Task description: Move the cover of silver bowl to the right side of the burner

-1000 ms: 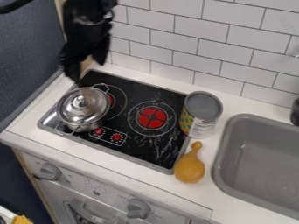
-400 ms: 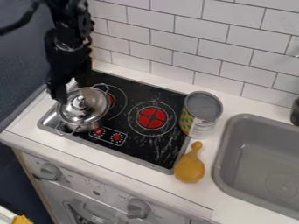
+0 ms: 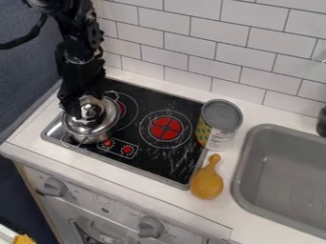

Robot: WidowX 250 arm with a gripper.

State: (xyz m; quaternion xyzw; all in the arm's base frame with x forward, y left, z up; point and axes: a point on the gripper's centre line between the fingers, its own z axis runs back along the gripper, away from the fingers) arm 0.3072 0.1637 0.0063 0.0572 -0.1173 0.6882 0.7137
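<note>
A: Gripper?
B: Black gripper, upper left, hanging over the lid. Can't tell whether it's open or shut; dark parts merge.
A: Touching the lid?
B: Can't tell. It covers the lid's upper-left part and crowds the knob.
A: Lid's where?
B: On the silver bowl, left side of the stovetop. Inside of the bowl is hidden.
A: Burners?
B: Left burner, partly hidden by bowl and lid. Middle burner in full view, red centre.
A: Right of that?
B: Tin can, upright, by the stovetop's right edge, label blurry. Yellow squash-shaped thing nearer the camera, just beside the same edge.
A: Cut off?
B: Sink at the right edge, dark item above it, can't identify. Yellow scrap bottom left, same. Oven front runs out the bottom.
</note>
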